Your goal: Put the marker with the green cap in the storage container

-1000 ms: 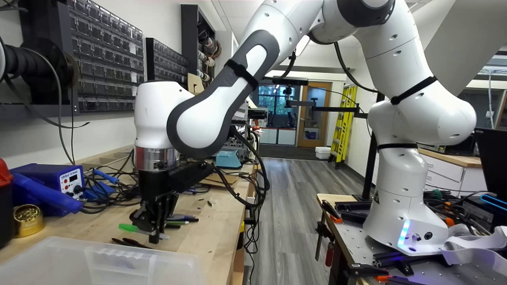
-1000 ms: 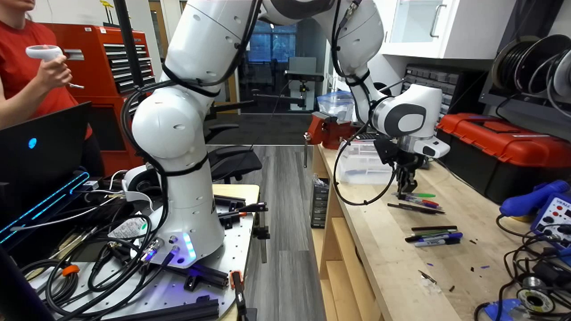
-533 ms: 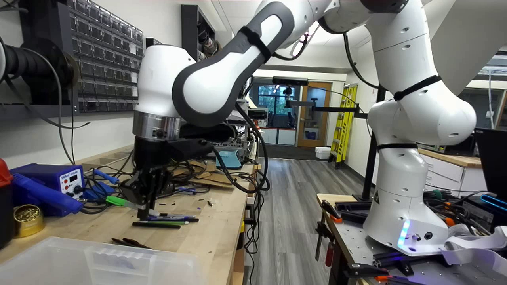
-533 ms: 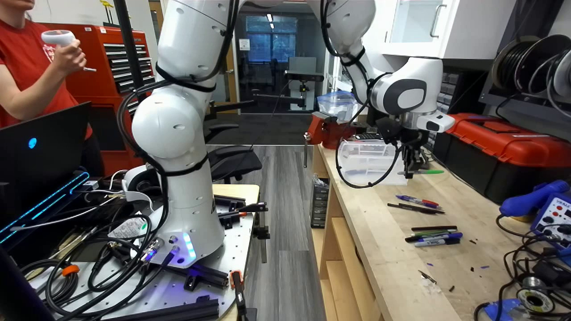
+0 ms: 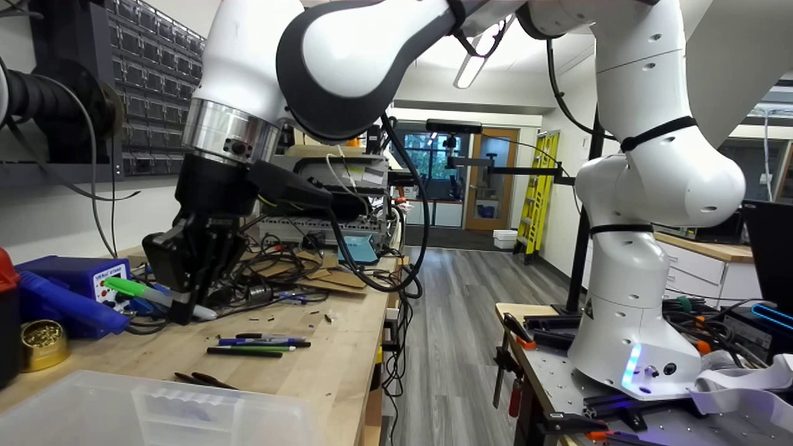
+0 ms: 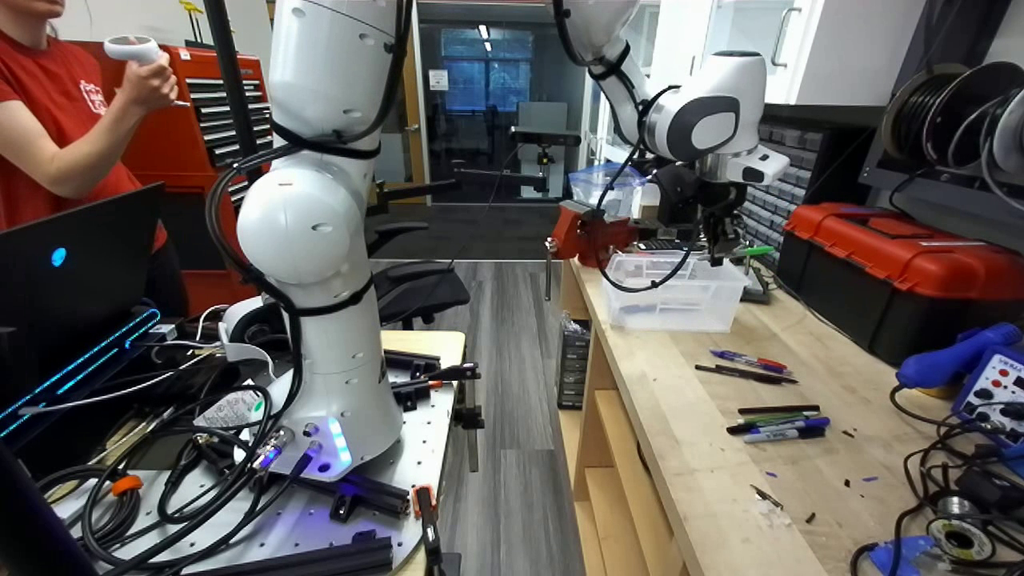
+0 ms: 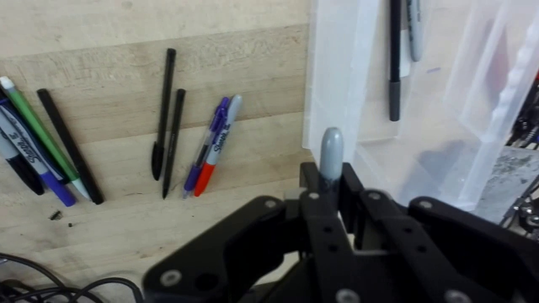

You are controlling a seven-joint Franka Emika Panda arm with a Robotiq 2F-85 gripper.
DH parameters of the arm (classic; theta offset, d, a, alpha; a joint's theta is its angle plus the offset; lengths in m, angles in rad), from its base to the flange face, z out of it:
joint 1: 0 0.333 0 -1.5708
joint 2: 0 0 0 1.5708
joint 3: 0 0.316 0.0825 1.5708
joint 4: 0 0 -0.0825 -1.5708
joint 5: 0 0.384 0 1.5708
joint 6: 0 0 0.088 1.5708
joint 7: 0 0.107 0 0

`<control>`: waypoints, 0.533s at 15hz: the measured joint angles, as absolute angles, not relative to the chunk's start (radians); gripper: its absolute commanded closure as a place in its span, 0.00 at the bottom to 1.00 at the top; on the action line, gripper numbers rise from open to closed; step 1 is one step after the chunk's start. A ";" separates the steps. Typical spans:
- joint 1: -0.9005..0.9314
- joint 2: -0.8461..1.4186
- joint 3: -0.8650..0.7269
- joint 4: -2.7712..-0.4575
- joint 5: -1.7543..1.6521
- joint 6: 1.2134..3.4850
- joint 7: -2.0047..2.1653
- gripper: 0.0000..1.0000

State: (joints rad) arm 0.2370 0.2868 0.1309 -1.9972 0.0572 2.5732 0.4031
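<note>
The marker with the green cap (image 5: 126, 286) is held off the table, its cap sticking out to one side and its grey end out the other. Its cap also shows in an exterior view (image 6: 754, 250); in the wrist view only its grey end (image 7: 332, 149) shows, the cap hidden. My gripper (image 5: 181, 311) is shut on the grey barrel, as the wrist view (image 7: 331, 179) shows. The translucent storage container (image 6: 680, 308) stands on the bench, also in an exterior view (image 5: 272, 409). In the wrist view the marker's end overlaps the container's side wall (image 7: 337, 84).
A black pen (image 7: 394, 63) and a grey marker (image 7: 414, 33) lie within the container. Several pens, among them a red-capped marker (image 7: 217, 147), lie on the bench. A red-lidded toolbox (image 6: 904, 256), a red vise (image 6: 588, 236) and a blue device (image 5: 80, 279) stand around.
My gripper has lifted the green-capped marker off the bench and carried it up and toward the storage container. The container and the loose pens have not moved.
</note>
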 measured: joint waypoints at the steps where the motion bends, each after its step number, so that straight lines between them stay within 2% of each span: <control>1: 0.238 0.277 0.147 -1.997 0.068 2.572 0.397 0.97; 8: 0.257 0.246 0.238 -1.997 0.146 2.544 0.369 0.97</control>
State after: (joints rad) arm 0.2567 0.2461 0.2376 -1.9973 0.1460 2.5441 0.3695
